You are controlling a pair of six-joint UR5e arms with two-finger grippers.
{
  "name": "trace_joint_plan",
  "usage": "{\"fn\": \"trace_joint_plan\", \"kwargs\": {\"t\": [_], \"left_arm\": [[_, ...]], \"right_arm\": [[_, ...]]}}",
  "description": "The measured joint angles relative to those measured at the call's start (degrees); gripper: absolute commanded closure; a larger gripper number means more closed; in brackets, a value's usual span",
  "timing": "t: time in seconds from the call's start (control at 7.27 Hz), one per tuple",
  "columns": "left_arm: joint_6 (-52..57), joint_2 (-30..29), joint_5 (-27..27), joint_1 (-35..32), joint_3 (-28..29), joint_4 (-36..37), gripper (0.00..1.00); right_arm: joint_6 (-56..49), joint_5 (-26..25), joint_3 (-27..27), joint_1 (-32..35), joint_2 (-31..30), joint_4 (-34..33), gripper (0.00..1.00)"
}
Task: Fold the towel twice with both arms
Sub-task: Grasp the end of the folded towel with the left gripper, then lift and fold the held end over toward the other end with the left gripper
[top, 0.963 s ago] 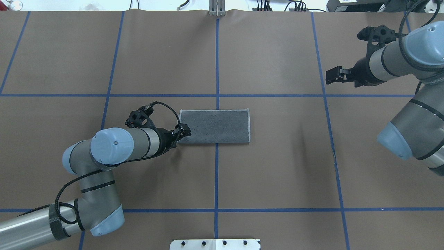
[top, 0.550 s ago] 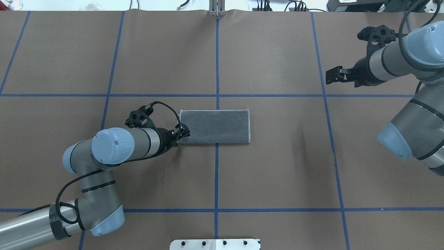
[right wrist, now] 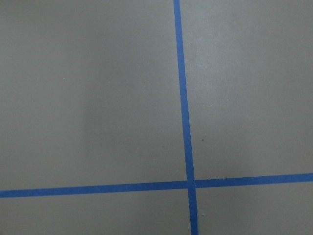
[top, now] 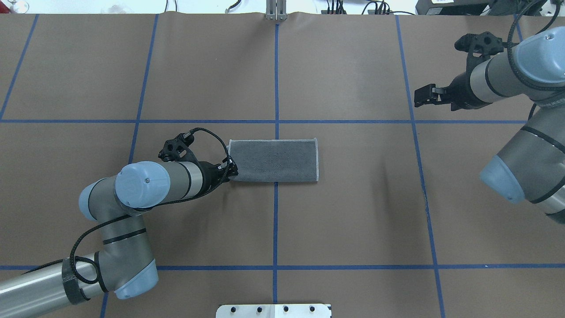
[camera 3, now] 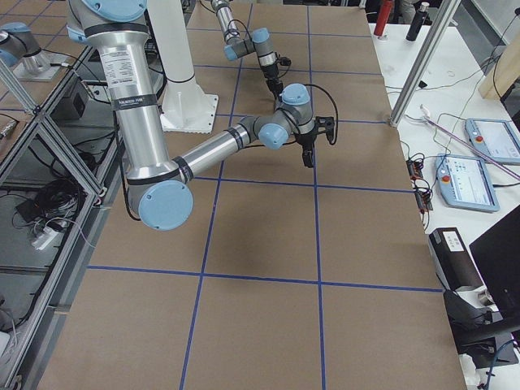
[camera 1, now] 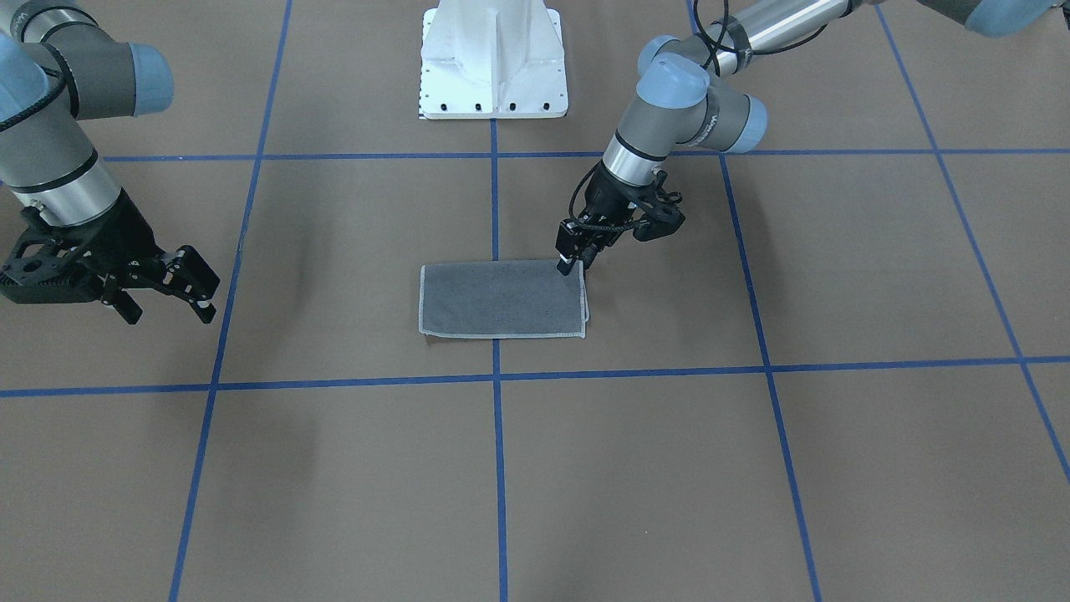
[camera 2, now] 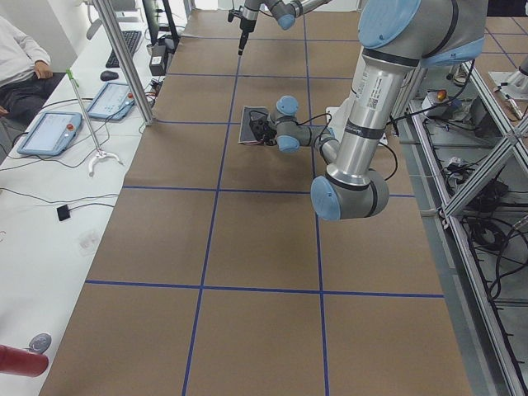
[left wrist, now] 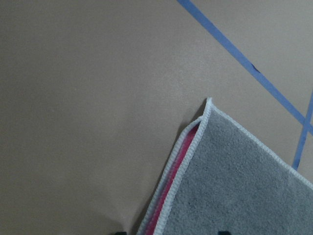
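Note:
The towel [top: 273, 161] lies flat near the table's middle, folded into a rectangle with its dark grey face up; it also shows in the front view [camera 1: 501, 298]. The left wrist view shows its corner [left wrist: 234, 186] with a pink strip between the two layers. My left gripper [top: 232, 170] is low at the towel's left near corner [camera 1: 570, 263]. Its two tips just show at the bottom of the wrist view, apart, with the towel's edge between them. My right gripper [top: 420, 96] is open and empty, far right of the towel, above bare table [camera 1: 167, 305].
Brown table cover with a blue tape grid [top: 276, 121]. The white pedestal base [camera 1: 493, 58] stands at the robot's side. A side bench with tablets and cables [camera 2: 58, 132] runs along the far edge, with a person seated there.
My left gripper has closed partway at the towel's corner. The towel and the right arm have not moved.

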Motion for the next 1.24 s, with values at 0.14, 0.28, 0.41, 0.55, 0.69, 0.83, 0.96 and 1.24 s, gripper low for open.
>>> {"fn": "trace_joint_plan", "kwargs": {"t": [0.14,0.28,0.41,0.55,0.69,0.83,0.96,1.24], "left_arm": [[0.2,0.0,0.0,-0.1,-0.1,0.0,0.67],[0.2,0.1,0.0,-0.1,-0.1,0.0,0.96],[0.3,0.1,0.0,-0.3,-0.2,0.0,1.00],[0.4,0.2,0.0,-0.5,-0.2,0.0,1.00],[0.5,0.4,-0.1,-0.8,-0.3,0.0,1.00],[0.8,0.6,-0.2,-1.5,-0.6,0.0,1.00],[2.0,1.3,-0.3,-2.5,-1.9,0.0,1.00],[6.5,5.8,-0.4,-5.0,-7.4,0.1,1.00]], "right_arm": [[0.0,0.0,0.0,0.0,0.1,0.0,0.00],[0.0,0.0,-0.1,0.0,0.1,0.1,0.00],[0.0,0.0,-0.1,0.0,0.1,0.1,0.00],[0.0,0.0,-0.1,0.0,0.1,0.1,0.00],[0.0,0.0,-0.1,0.0,0.1,0.1,0.00],[0.0,0.0,-0.2,0.0,0.1,0.1,0.00],[-0.1,0.0,-0.2,0.1,0.1,0.1,0.00],[-0.2,0.0,-0.3,0.1,0.1,0.0,0.00]]}}
